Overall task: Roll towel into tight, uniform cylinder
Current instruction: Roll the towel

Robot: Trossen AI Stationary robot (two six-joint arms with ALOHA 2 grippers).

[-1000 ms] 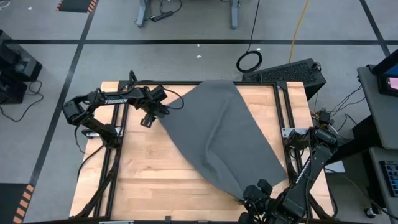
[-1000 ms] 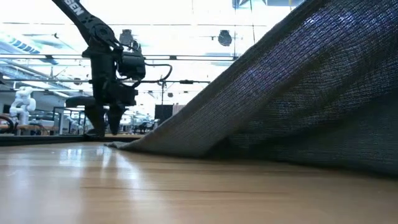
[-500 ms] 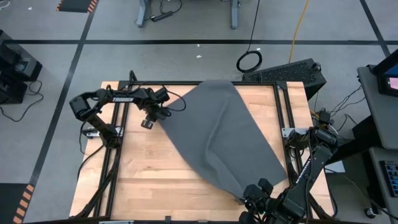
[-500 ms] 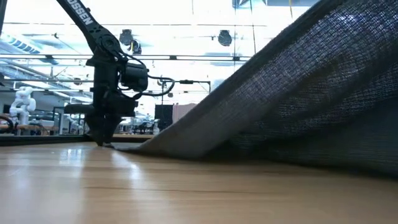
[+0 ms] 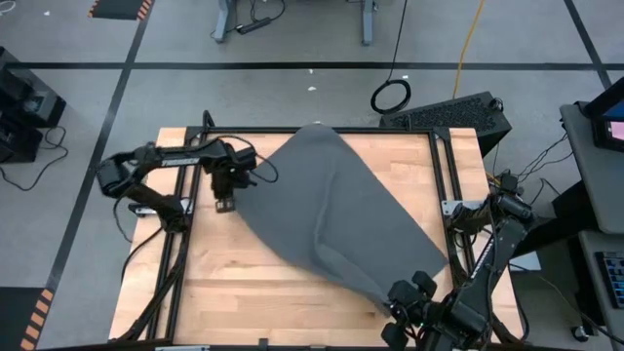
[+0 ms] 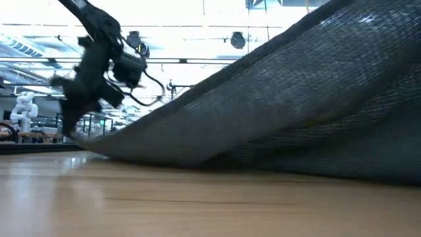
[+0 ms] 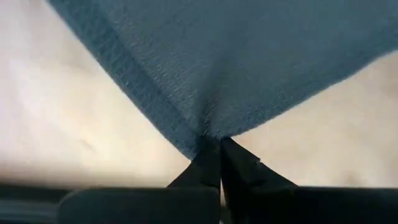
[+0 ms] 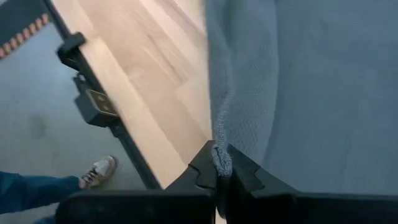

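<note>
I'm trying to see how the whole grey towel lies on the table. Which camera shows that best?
The high view: the towel shows complete, spread diagonally across the table between the left pincer and right pincer. The low view shows only a draped slope; each wrist view shows just a pinched corner.

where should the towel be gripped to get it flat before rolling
By its corners, pinched edge-on from outside the cloth. The towel is thin and limp, so only its hem gives the fingers purchase. The left gripper is shut on one corner, the right gripper on the neighbouring one near the table front edge, cloth draped between.
</note>
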